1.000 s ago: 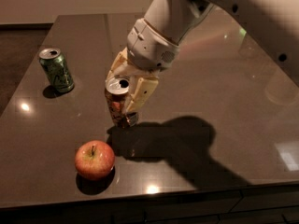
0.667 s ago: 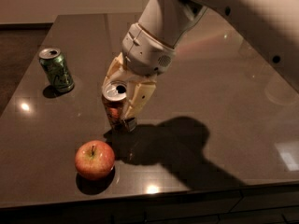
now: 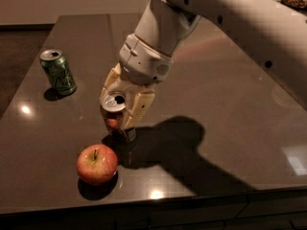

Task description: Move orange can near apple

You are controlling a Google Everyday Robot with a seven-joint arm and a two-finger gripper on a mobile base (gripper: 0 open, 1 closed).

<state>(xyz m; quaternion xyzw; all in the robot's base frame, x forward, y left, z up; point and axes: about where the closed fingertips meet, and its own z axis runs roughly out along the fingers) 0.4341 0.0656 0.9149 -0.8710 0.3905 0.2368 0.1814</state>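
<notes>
The orange can [image 3: 113,113] stands upright in the middle of the dark table, silver top with its opening facing up. My gripper [image 3: 121,110] is opening around the orange can, its pale fingers [image 3: 139,108] on either side of the can's body. The can's base is at or just above the table; I cannot tell which. The apple [image 3: 97,164], red and yellow with a short stem, sits just in front and to the left of the can, a small gap between them.
A green can [image 3: 57,72] stands upright at the table's left side. The table's front edge [image 3: 153,200] runs just below the apple. The arm's shadow [image 3: 177,147] falls to the right of the gripper.
The gripper with the orange can has shifted slightly left and toward the apple. The apple and green can have not moved.
</notes>
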